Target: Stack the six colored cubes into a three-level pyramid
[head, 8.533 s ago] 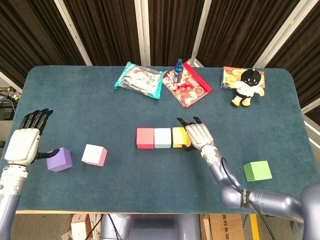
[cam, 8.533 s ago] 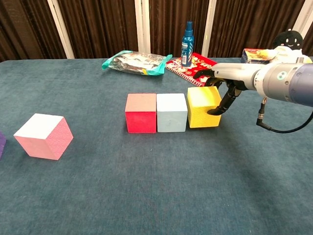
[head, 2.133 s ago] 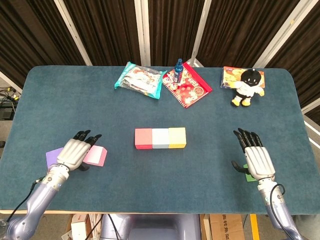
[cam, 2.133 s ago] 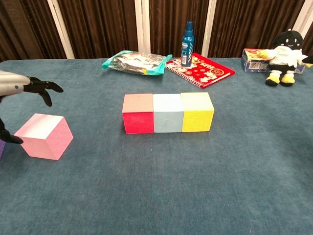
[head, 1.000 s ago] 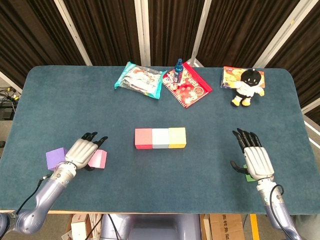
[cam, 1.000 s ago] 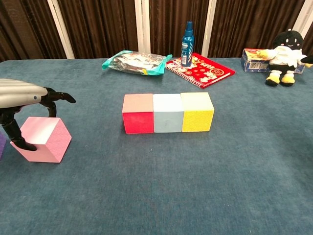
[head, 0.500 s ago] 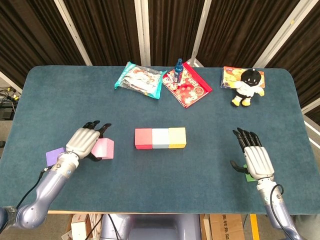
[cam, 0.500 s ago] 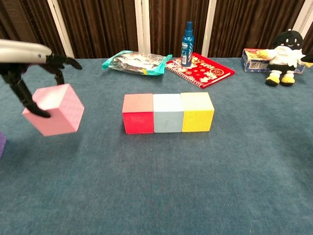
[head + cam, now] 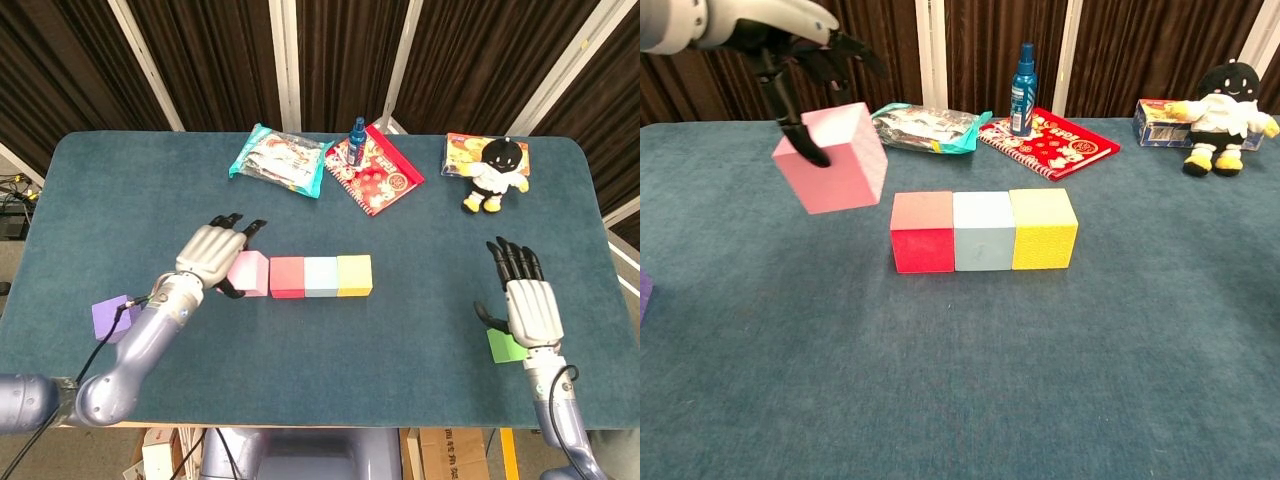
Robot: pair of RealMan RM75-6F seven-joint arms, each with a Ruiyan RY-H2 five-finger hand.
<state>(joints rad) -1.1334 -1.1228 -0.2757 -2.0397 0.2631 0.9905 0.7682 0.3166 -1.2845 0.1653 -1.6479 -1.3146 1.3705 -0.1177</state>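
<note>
My left hand (image 9: 209, 254) (image 9: 780, 40) holds the pink cube (image 9: 247, 273) (image 9: 832, 157) in the air, tilted, just left of the row and above table level. The red cube (image 9: 287, 277) (image 9: 922, 232), light blue cube (image 9: 321, 275) (image 9: 984, 229) and yellow cube (image 9: 354, 274) (image 9: 1044, 227) stand side by side mid-table. A purple cube (image 9: 113, 317) (image 9: 643, 294) lies near the left front edge. My right hand (image 9: 529, 308) hovers open over the green cube (image 9: 506, 346) at the front right, partly hiding it.
Along the far edge lie a teal snack bag (image 9: 279, 158), a red notebook (image 9: 376, 171) with a blue spray bottle (image 9: 1022, 76) on it, and a black plush toy (image 9: 494, 172) on a box (image 9: 468, 152).
My left hand has lifted the pink cube off the table and carried it right, up to the red cube's side. My right hand moved right and up from the yellow cube to over the green cube.
</note>
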